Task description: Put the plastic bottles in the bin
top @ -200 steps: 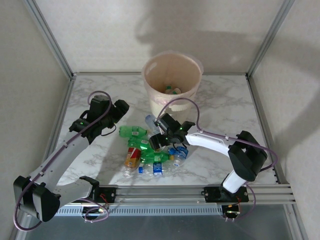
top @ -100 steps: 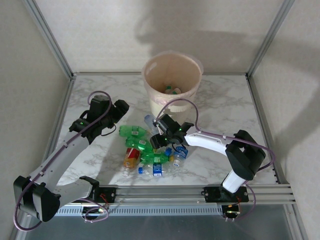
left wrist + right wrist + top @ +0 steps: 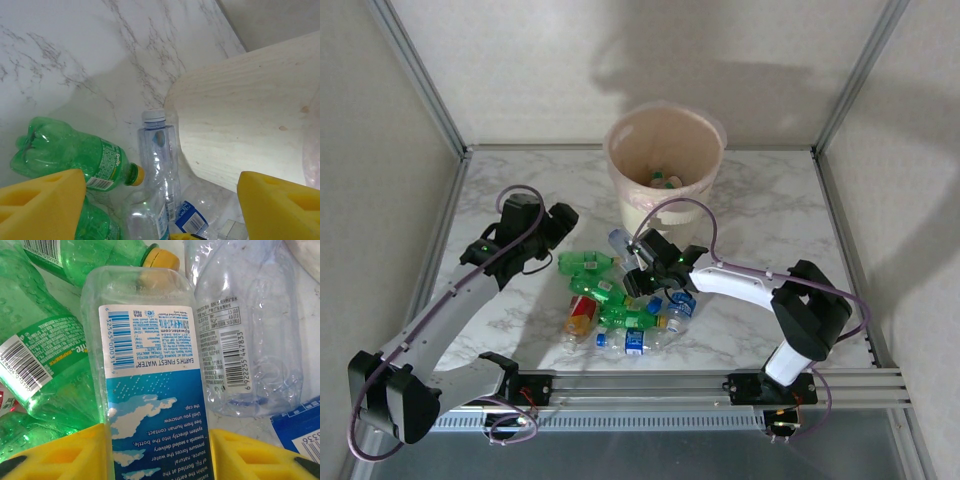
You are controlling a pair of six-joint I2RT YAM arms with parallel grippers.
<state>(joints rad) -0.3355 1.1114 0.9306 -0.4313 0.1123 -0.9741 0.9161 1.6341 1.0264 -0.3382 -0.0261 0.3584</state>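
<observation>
right end effector [image 3: 157, 452] grips blue-label bottle [image 3: 150, 365] (arm [image 3: 745, 282] low) | left end effector [image 3: 160, 200] open

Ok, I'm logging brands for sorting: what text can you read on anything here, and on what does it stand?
"EARTH'S FINEST WATER", upside down: blue-and-white label on the square clear bottle.
"447833", the end of the barcode digits: crumpled clear bottle.
Green bottle label: print too small to read.

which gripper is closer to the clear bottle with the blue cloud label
Right: the right gripper straddles the bottle; the left gripper hovers apart, by the bin.
</observation>
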